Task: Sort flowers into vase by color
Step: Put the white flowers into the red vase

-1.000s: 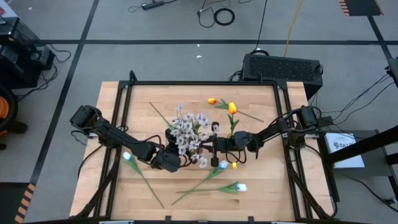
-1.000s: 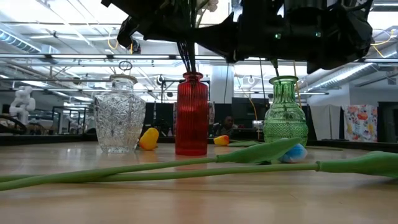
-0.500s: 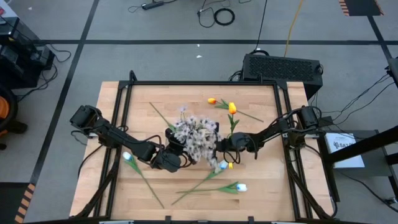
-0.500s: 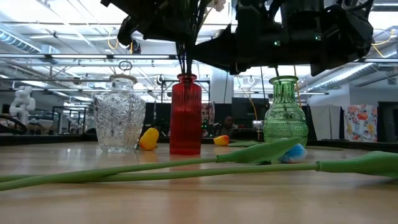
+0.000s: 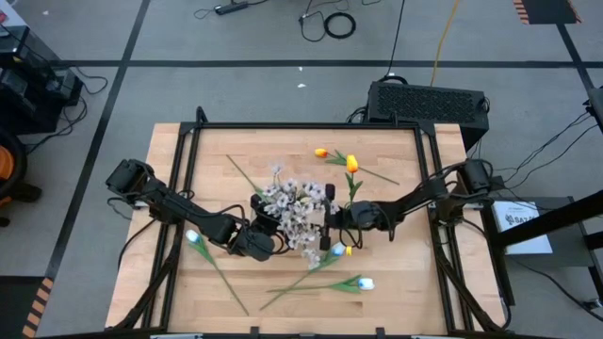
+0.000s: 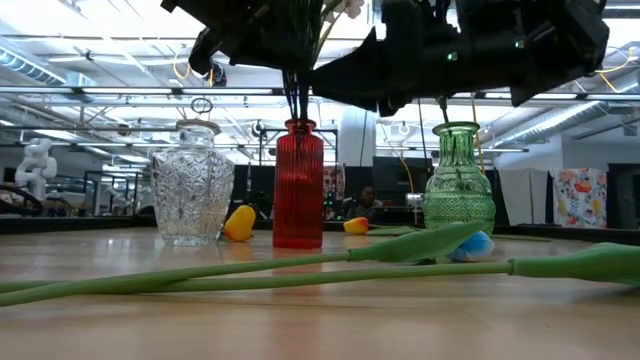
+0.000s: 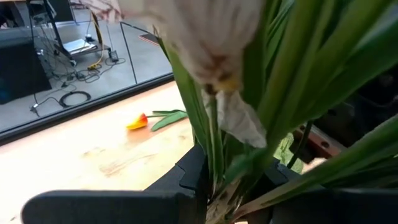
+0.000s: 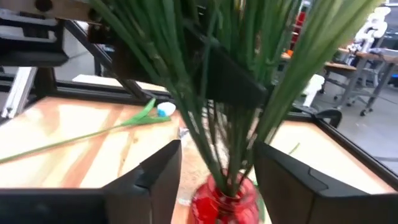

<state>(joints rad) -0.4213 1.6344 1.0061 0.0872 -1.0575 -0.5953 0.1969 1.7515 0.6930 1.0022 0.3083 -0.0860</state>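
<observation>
A bunch of pale pink-white blossom sprays [image 5: 294,209] stands with its green stems [image 6: 297,100] in the mouth of a red vase [image 6: 298,185] at the table's middle. My left gripper [image 5: 268,229] is shut on the stems just above the vase. My right gripper [image 5: 327,218] is open, its fingers on either side of the same stems [image 8: 217,124] above the red vase's mouth [image 8: 227,194]; I cannot tell whether they touch. A clear vase [image 6: 192,185] stands left of the red one and a green vase [image 6: 459,180] right of it. My left gripper pinches the bundle of green stems [image 7: 219,177] between its two fingers, below the blossoms. The fingers come level from the table's left and lie across the stems. The stems stand about upright, their lower ends in the red vase.
Loose tulips lie on the table: an orange one [image 5: 321,153] at the far right, blue-white ones at the near left [image 5: 193,236] and near middle [image 5: 366,282]. A long stem [image 6: 250,270] lies across the near table.
The blossom heads have swung toward the table's right and near edge, then settled part of the way back. The red vase has slid a little toward the table's left with the stems in it. My right gripper has shifted slightly beside the stems.
</observation>
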